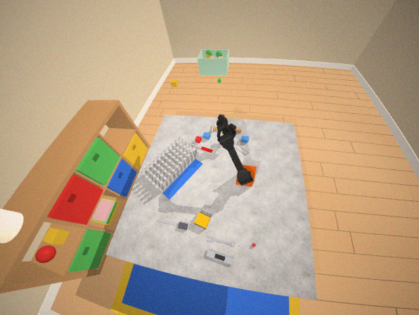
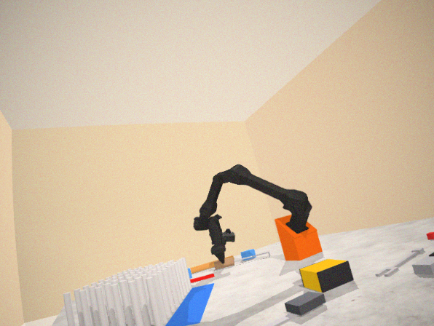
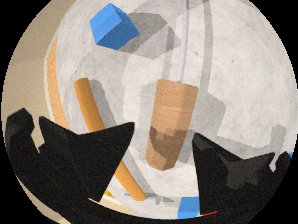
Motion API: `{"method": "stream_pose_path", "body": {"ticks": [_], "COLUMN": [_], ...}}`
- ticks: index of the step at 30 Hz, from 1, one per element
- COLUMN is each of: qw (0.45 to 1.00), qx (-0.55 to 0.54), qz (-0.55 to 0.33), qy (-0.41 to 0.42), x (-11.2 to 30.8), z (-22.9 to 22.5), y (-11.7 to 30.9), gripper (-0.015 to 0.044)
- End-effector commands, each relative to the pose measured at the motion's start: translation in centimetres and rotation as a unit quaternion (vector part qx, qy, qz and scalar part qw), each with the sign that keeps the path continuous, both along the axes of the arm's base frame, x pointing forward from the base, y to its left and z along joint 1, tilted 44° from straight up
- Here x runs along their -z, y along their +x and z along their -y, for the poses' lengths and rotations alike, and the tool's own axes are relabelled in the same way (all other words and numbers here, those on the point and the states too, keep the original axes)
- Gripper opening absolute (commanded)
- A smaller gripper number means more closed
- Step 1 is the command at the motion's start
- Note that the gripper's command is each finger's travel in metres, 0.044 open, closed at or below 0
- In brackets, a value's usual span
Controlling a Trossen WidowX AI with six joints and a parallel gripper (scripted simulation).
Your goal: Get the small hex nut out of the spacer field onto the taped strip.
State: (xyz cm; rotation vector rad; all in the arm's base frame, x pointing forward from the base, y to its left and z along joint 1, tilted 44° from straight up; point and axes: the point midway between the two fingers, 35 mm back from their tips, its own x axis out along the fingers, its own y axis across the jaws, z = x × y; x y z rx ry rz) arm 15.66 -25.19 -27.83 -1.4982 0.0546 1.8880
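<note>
The wooden-handled tool (image 3: 172, 107) (image 2: 230, 260) lies on the table, its thin wire shaft (image 3: 184, 50) running away from the handle in the wrist view. My gripper (image 3: 164, 132) (image 2: 223, 260) is partly open and points down over the handle. The handle shows between the fingertips, not gripped; the height gap is hard to judge. The metal spacers (image 1: 169, 162) (image 2: 146, 291) stand in rows behind the blue taped strip (image 1: 183, 179) (image 2: 193, 303). The hex nut cannot be made out in any view.
An orange hammer handle (image 3: 90, 107) (image 1: 239, 130) lies beside the wooden handle. Blue cubes (image 1: 207, 136) (image 1: 245, 139), a red cube (image 1: 198, 139) and a red-handled tool (image 1: 207, 149) (image 2: 202, 278) lie nearby. A yellow block (image 1: 202, 220), dark-handled tool (image 1: 183, 226) and wrench (image 1: 221, 241) lie farther off.
</note>
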Motion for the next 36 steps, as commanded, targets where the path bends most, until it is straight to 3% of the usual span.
{"method": "stream_pose_path", "body": {"ticks": [1,9,12,20,26,36], "qw": [1.0,1.0,1.0,1.0,1.0,1.0], "qx": [0.003,0.003,0.003,0.003,0.001,-0.013], "qz": [0.001,0.001,0.001,0.001,0.0,0.012], "qy": [0.0,0.0,0.0,0.0,0.0,-0.001], "x": [0.5,1.2,1.2,1.2,-2.1,-3.4], "z": [-0.5,-1.2,-1.2,-1.2,1.9,2.6], "y": [0.1,0.1,0.1,0.1,-0.3,-0.6], "gripper": [0.028,0.028,0.0201,0.0148,0.0,0.0]}}
